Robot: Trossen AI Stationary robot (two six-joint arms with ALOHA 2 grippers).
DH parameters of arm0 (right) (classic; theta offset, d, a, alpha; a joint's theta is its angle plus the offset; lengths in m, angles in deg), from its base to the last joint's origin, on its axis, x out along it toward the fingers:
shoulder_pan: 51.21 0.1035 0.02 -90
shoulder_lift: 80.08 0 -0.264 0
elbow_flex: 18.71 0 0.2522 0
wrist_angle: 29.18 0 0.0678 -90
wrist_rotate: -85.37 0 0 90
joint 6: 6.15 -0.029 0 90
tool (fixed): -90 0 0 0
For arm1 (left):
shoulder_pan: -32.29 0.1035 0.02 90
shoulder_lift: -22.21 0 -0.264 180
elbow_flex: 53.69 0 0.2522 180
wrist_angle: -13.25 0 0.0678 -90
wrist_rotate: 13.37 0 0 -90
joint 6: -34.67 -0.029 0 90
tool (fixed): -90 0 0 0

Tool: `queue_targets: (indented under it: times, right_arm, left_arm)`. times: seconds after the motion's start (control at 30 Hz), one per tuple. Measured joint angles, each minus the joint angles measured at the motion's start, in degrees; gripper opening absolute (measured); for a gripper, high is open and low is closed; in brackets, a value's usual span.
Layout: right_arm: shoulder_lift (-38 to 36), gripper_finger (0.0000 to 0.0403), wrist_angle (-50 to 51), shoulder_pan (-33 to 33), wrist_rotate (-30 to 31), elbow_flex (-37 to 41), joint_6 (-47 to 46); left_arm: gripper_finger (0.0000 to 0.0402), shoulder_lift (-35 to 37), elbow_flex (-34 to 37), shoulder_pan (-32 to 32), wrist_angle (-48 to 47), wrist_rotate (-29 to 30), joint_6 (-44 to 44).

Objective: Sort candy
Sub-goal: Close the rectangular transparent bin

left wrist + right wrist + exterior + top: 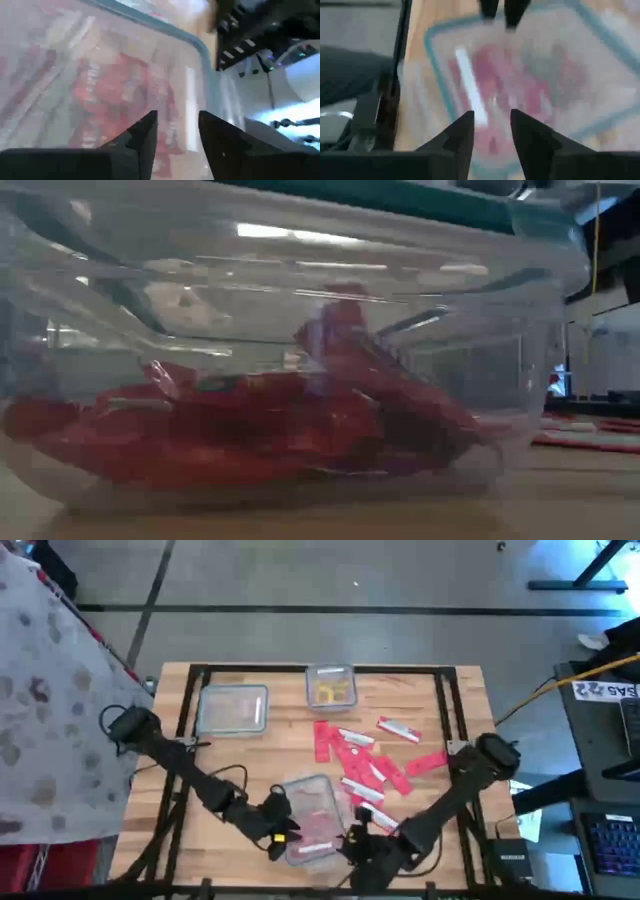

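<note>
While both arms reach in toward the near edge of the wooden table (250, 755), the scene reads like this from left to right. At the far left of the top sits an empty-looking clear tub (233, 708), well apart from everything else. The left gripper (283, 832) hangs at the left side of the near tub (312, 822); its wrist view shows its two dark fingers (145, 137) parted by a narrow gap with nothing between them, pointing at the tub's teal-edged rim. That near tub holds a heap of red candy (260, 425), piled against its clear wall in the low view. Farther back, a smaller tub (330, 686) near the far edge holds yellow pieces (331, 692). The right gripper (358, 836) hovers just beside the near tub's right side; its fingers (462, 135) also stand slightly apart and empty, aimed over the tub, with the other arm's fingertips visible across it. Right of centre, loose red packets (365, 760) lie scattered on the bare wood between the two nearer tubs and the right arm. Beyond the table's right edge stands a dark desk with a keyboard (610, 845).
</note>
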Motion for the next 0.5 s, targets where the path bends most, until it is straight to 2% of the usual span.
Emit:
queue_targets:
  times: [0.07, 0.2, 0.33, 0.5]
  right_arm:
    - [0.57, 0.0117, -0.76, 2.46, -1.08, 1.70, -2.55]
    - [2.86, 0.0117, -8.62, 5.28, 4.56, 7.99, -7.57]
    - [5.05, 0.0117, -23.16, 3.86, 9.57, 14.80, -9.43]
    - [5.51, 0.0117, -32.39, 0.05, 12.72, 19.23, -7.68]
  left_arm:
    - [0.0129, -0.02, -0.02, 0.59, 0.80, 0.40, -0.69]
    - [0.0129, -0.07, -0.04, 1.53, 0.62, 0.22, -1.80]
    - [0.0129, -0.07, -0.04, 2.65, 2.34, 0.04, -3.70]
    - [0.0129, -0.85, -0.06, 3.65, 2.21, -6.78, -3.15]
